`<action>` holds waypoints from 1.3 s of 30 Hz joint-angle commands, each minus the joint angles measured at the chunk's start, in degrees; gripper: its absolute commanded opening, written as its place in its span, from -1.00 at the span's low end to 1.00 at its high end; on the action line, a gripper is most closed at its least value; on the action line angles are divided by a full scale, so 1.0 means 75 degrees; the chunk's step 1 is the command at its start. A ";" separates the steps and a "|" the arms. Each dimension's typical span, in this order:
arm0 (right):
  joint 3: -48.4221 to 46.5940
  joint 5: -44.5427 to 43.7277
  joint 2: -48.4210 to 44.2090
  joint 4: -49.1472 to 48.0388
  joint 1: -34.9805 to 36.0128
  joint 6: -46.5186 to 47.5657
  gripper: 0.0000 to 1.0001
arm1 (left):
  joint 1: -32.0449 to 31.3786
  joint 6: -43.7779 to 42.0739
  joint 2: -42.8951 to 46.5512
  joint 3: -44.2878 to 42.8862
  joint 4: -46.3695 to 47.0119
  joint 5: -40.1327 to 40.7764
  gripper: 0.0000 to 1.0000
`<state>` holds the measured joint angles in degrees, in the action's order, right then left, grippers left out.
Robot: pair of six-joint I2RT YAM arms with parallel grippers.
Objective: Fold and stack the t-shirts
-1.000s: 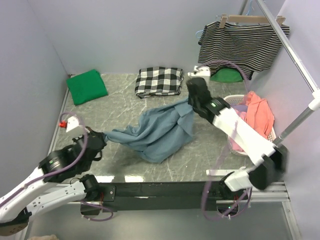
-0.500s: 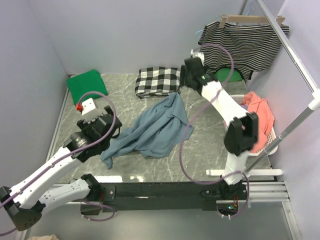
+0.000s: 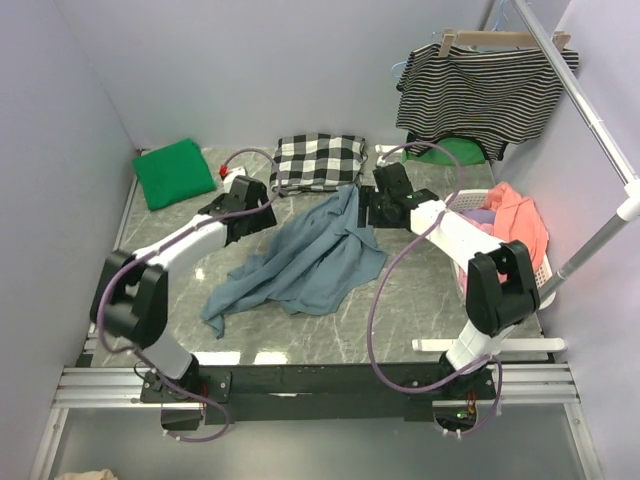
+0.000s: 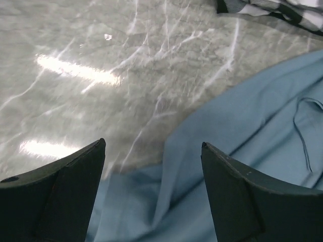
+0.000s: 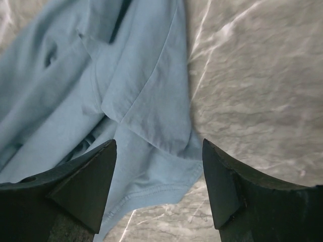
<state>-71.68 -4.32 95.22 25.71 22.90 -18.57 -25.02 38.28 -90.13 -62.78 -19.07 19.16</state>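
Two spread, empty claws flank the blue t-shirt (image 3: 300,262): left claw (image 4: 152,144) at eleven o'clock, right claw (image 5: 159,141) at one.

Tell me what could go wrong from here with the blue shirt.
1. The crumpled slate-blue cotton t-shirt lies in overlapping layers under the open right fingers; a pinch there may catch several layers, not one edge.
2. The open left fingers hover near the folded black-and-white checked cloth, which they might snag too.
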 commanded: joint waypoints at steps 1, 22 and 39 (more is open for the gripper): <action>-0.0052 0.0318 0.0171 -0.0218 0.0029 -0.0020 0.49 | 0.0358 -0.0463 -0.0556 -0.0593 0.0971 -0.1323 0.62; -0.0954 -0.0022 0.1167 0.0450 0.0099 0.0050 0.51 | 0.0429 -0.1038 -0.2174 -0.0184 0.1254 -0.4041 -0.02; -0.1974 -0.0421 0.1941 0.1130 0.0685 0.0343 0.52 | 0.0558 -0.1132 -0.2198 -0.0535 0.0691 -0.3516 -0.98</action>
<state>-83.57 -5.08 108.09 31.59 27.24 -17.02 -21.45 30.81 -107.15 -64.71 -11.79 -8.73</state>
